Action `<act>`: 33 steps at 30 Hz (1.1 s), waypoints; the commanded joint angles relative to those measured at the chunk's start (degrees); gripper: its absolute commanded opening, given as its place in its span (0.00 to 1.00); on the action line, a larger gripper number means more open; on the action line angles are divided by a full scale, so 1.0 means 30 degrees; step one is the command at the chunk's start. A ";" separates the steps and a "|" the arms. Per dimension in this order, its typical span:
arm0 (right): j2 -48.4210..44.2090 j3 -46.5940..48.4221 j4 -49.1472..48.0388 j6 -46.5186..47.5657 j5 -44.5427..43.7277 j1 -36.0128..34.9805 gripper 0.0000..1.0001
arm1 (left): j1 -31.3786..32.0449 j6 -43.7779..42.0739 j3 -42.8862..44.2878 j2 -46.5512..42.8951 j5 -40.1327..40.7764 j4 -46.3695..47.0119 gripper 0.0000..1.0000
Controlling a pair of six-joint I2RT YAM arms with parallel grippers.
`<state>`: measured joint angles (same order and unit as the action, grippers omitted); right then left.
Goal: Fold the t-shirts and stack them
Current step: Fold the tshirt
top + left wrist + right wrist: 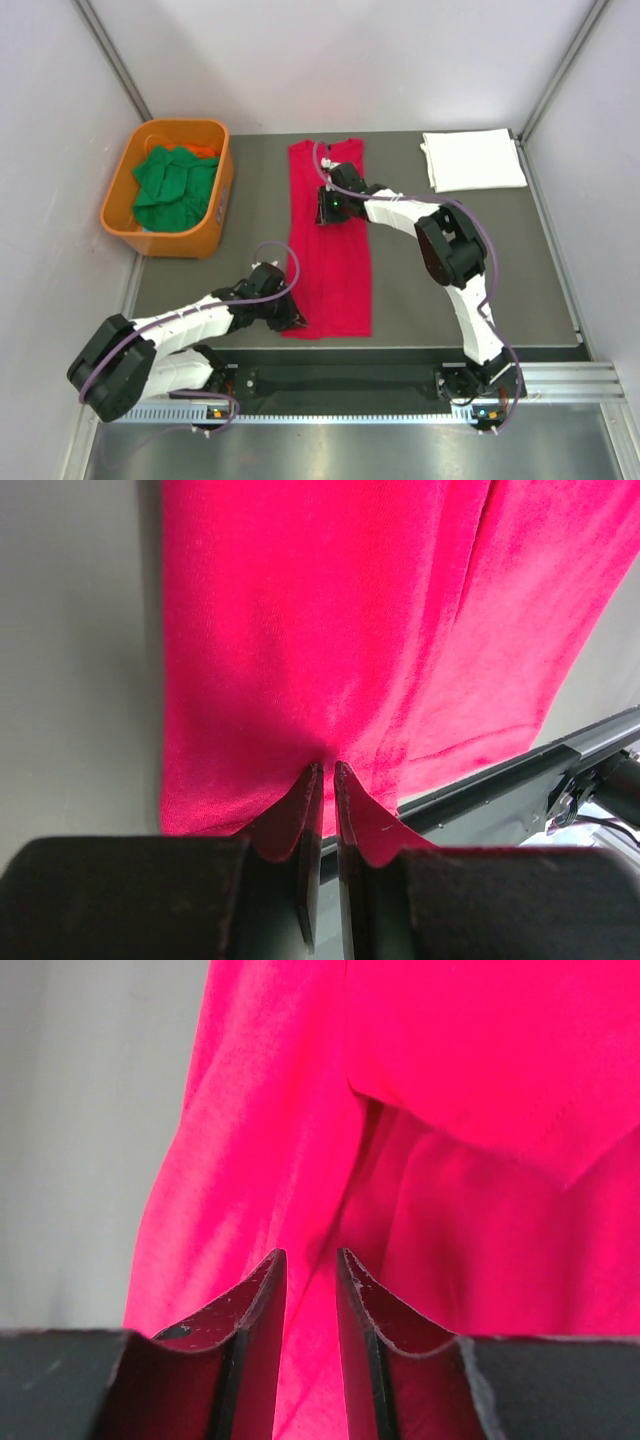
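Nearest the arm bases, the left gripper (pixel 291 318) sits at the near left corner of the red t-shirt (pixel 335 265), jaws nearly closed — whether they pinch cloth I cannot tell. That shirt lies as a long folded strip down the grey tabletop (pixel 423 294). Farther on, the right gripper (pixel 325 207) is over the middle of its width, jaws narrowly parted over the fabric. Beyond, green t-shirts (pixel 172 186) fill the orange tub (pixel 215 205); a folded white t-shirt (pixel 473 159) lies far right.

The long folded t-shirt (pixel 332 245) is plain bright red, the folded one (pixel 473 159) at the far right plain white. Green shirts (pixel 175 187) fill an orange tub (pixel 218 215) on the dark grey counter (pixel 450 330). The fingers (pixel 262 1305) are black.
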<state>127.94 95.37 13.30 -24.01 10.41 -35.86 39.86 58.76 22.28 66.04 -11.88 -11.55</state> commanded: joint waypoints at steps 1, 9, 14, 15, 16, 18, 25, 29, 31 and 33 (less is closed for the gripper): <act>0.0624 0.0963 -0.0536 -0.0112 0.0103 0.0058 0.27 | 0.0103 0.0070 -0.0396 0.0135 0.0562 0.0598 0.15; 0.1035 0.1196 -0.0479 -0.0287 -0.0249 0.0058 0.25 | 0.0249 0.0363 -0.0572 -0.0069 0.0620 0.0599 0.15; 0.0890 0.1344 -0.0419 -0.0259 -0.0308 0.0087 0.03 | 0.0338 0.0627 -0.0865 -0.0071 0.0883 0.0511 0.16; 0.0860 0.1344 -0.0391 -0.0258 -0.0308 0.0058 0.00 | 0.0338 0.0656 -0.0923 -0.0012 0.0855 0.0482 0.16; 0.0830 0.1344 -0.0419 -0.0229 -0.0366 0.0058 0.00 | 0.0367 0.0657 -0.0924 0.0046 0.0854 0.0452 0.16; 0.0684 0.1315 -0.0332 -0.0112 -0.0628 0.0058 0.00 | 0.0367 0.0715 -0.1011 0.0076 0.0883 0.0365 0.16; 0.0244 0.1315 -0.0273 0.0152 -0.1127 0.0116 0.00 | 0.0426 0.0803 -0.1099 -0.0129 0.1206 0.0042 0.17; -0.0019 0.1170 -0.0418 -0.0023 -0.1421 0.0087 0.00 | 0.0484 0.0745 -0.1245 0.0104 0.1411 0.0042 0.18; -0.0107 0.1081 -0.0507 -0.0082 -0.1508 0.0087 0.00 | 0.0484 0.0745 -0.1246 0.0222 0.1469 0.0071 0.18; -0.0341 0.0759 -0.0653 -0.0112 -0.1654 0.0116 0.00 | 0.0455 0.0774 -0.1275 0.0398 0.1470 0.0100 0.18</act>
<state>129.93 96.90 12.80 -25.08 8.32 -35.83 40.82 61.65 20.75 65.54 -10.59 -8.99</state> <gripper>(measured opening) 0.005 0.176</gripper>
